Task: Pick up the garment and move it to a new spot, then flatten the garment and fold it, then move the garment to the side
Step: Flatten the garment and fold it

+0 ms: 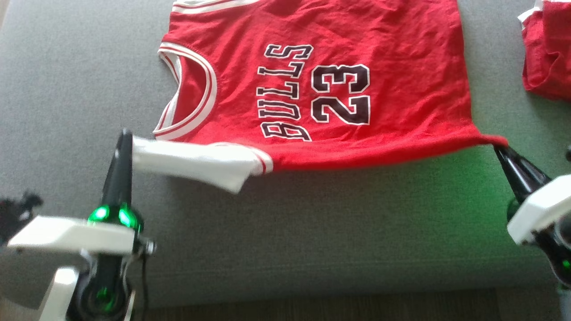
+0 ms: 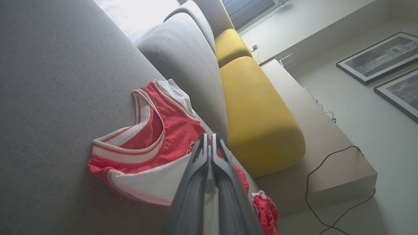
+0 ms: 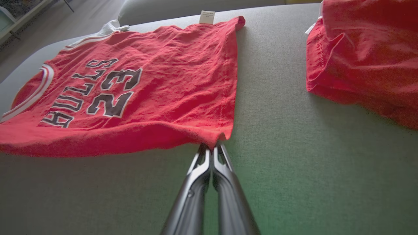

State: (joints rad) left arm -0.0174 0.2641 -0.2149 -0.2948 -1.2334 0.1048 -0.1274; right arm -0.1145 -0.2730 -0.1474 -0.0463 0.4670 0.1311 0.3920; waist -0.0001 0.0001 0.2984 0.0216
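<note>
Midway through, by the look of it: the red jersey (image 1: 339,80) lies face up and largely spread across the grey sofa seat (image 1: 312,232), its lettering uncovered and no fold showing. The left claw (image 1: 125,136) is pinched together on the white shoulder piece (image 1: 192,162) at the garment's near edge. The right claw (image 1: 500,149) is clamped on the near hem corner (image 3: 225,135). Between the two, the near edge is drawn taut and seems raised a little off the cushion. On this evidence the placing is done and the flattening is close to done, with light wrinkles left. The folding and the move to the side are not yet begun. A second red garment (image 1: 548,53) sits apart at the right.
</note>
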